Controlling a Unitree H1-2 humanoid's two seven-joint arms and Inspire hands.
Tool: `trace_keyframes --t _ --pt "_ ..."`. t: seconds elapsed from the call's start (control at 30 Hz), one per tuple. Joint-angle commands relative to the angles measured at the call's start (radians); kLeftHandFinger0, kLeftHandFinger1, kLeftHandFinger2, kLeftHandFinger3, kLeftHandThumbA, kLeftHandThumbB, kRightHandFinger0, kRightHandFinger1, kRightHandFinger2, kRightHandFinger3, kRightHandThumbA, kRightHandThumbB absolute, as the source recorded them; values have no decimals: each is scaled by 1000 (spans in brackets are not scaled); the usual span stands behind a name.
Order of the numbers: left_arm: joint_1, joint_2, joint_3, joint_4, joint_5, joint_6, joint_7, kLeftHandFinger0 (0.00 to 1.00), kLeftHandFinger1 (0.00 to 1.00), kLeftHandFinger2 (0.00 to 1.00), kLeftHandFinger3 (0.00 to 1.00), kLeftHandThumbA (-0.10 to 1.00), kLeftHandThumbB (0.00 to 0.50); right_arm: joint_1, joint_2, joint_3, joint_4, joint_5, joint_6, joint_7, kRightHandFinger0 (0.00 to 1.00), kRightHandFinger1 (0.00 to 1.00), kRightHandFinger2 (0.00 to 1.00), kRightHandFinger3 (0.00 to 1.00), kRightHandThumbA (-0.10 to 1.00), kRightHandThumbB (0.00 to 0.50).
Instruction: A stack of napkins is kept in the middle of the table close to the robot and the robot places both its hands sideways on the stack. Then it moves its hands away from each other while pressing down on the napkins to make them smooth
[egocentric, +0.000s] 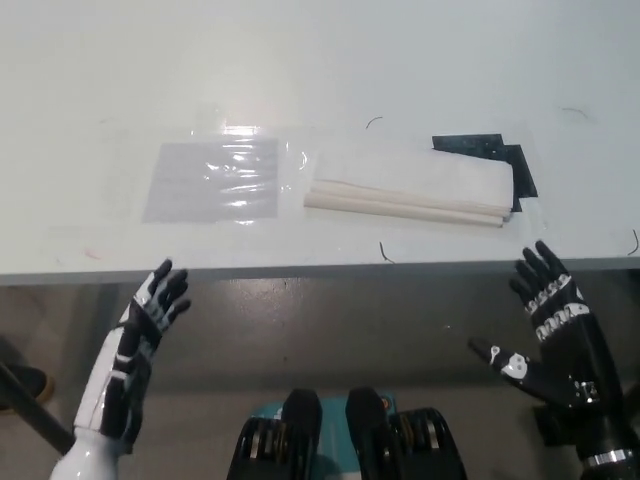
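A flat stack of white napkins (410, 184) lies on the white table (320, 80), a little right of the middle and near the front edge. Neither hand touches it. My white left hand (140, 335) hangs open on my side of the table's front edge at the lower left, fingers spread. My black right hand (548, 335) is open too, on my side of the edge at the lower right, fingers spread and pointing up.
A clear plastic sheet (212, 180) lies flat on the table left of the napkins. A black patch (480, 148) shows on the table behind the stack's right end. The table's front edge (320, 270) runs across the picture.
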Motion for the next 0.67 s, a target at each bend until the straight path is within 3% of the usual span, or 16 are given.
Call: trace_keyframes --t 0.0,0.1,0.13,0.17,0.2,0.63 --pt "-15 11 -16 39 14 -68 -35 1000 1000 1000 1000 1000 200 -34 -19 11 44 -22 -82 32 1000 1000 1000 1000 1000 153" --pt "-14 8 -11 88 5 -28 -35 1000 1000 1000 1000 1000 219 -16 -20 21 61 -25 -82 33 1000 1000 1000 1000 1000 192" --pt "-18 4 -9 104 4 -24 -30 1000 1000 1000 1000 1000 169 -11 -19 21 64 -27 -86 30 1000 1000 1000 1000 1000 182" --pt "-28 3 -4 138 -22 -1 -38 1000 1000 1000 1000 1000 206 -7 -18 19 80 -28 -93 24 1000 1000 1000 1000 1000 212" --pt "-38 3 -1 162 -26 4 -38 1000 1000 1000 1000 1000 203 -9 -18 16 90 -25 -92 23 1000 1000 1000 1000 1000 217" --pt "-81 12 25 249 -58 31 -60 1000 1000 1000 1000 1000 189 -35 3 5 161 -18 -109 10 1000 1000 1000 1000 1000 231"
